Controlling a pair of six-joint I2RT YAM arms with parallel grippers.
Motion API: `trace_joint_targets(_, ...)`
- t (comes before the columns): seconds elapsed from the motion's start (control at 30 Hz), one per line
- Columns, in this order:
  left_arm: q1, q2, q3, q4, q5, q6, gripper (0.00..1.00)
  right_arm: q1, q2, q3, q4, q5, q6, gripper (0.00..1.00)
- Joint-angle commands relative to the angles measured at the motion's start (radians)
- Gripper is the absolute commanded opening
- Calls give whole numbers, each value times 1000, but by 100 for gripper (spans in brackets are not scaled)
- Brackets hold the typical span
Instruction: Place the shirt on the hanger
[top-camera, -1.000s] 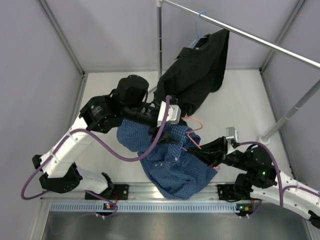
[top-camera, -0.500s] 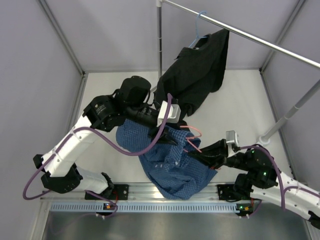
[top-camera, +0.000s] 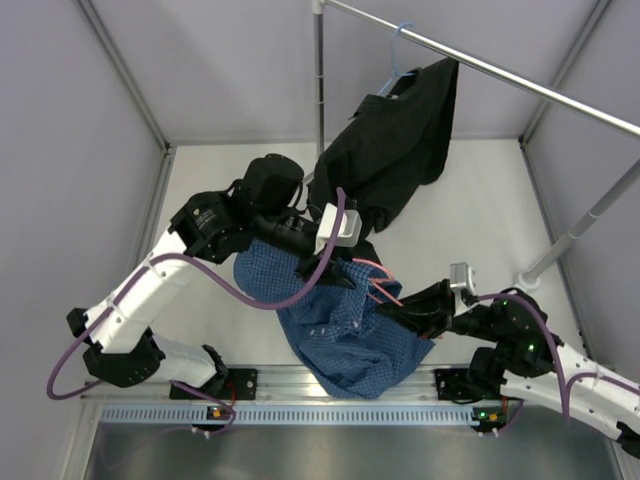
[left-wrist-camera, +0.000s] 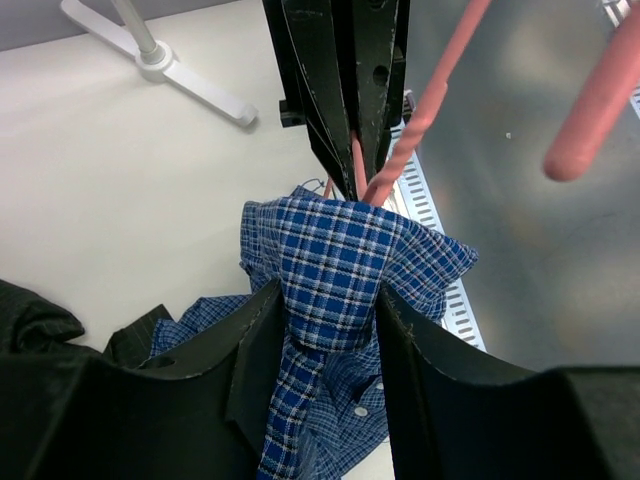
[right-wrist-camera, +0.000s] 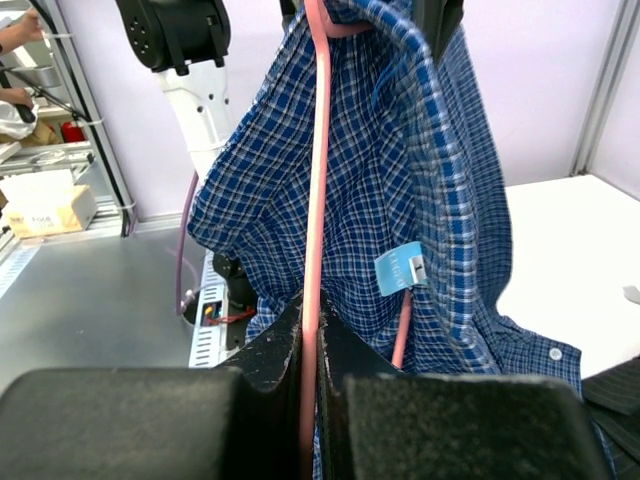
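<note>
The blue checked shirt hangs bunched between the two arms above the table's near edge. My left gripper has closed on its collar, and the cloth fills the gap between the jaws. The thin pink hanger pokes out of the shirt's neck. My right gripper is shut on the hanger's wire, which runs up inside the shirt. In the left wrist view the right gripper's black fingers pinch the pink wire just above the collar.
A black shirt hangs on a light blue hanger from the metal rail at the back. The rack's upright post and its white foot stand close behind the right arm. Grey walls close in both sides.
The left gripper's jaws have come together on the collar. The right gripper with the hanger has barely moved.
</note>
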Motion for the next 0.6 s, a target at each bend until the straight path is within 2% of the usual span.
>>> trace_joint_targets(0.0, -2, -25, -40, 3, 37, 39, 0, 17, -54, 66, 45, 3, -35, 0)
trace_joint_targets(0.13, -2, -13, -33, 3, 36, 39, 0, 17, -56, 98, -4, 11, -35, 0)
trace_joint_targets(0.17, -2, -10, -25, 3, 29, 39, 16, 17, -47, 104, -15, 12, -32, 0)
trace_joint_targets(0.2, -2, -4, -8, 3, 28, 39, 42, 17, -31, 117, -24, 11, -32, 0)
trace_joint_targets(0.23, -2, 1, 2, 5, 23, 39, 57, 17, -25, 118, -35, 9, -26, 0)
trace_joint_targets(0.27, -2, 1, 10, 9, 16, 34, 82, 17, -21, 121, -38, 9, -24, 0)
trace_joint_targets(0.3, -2, -2, 16, 32, 6, 27, 96, 17, -18, 118, -38, 8, -23, 0)
trace_joint_targets(0.57, -2, -34, 18, 104, -44, 13, 98, 17, -36, 97, -19, 11, -6, 0)
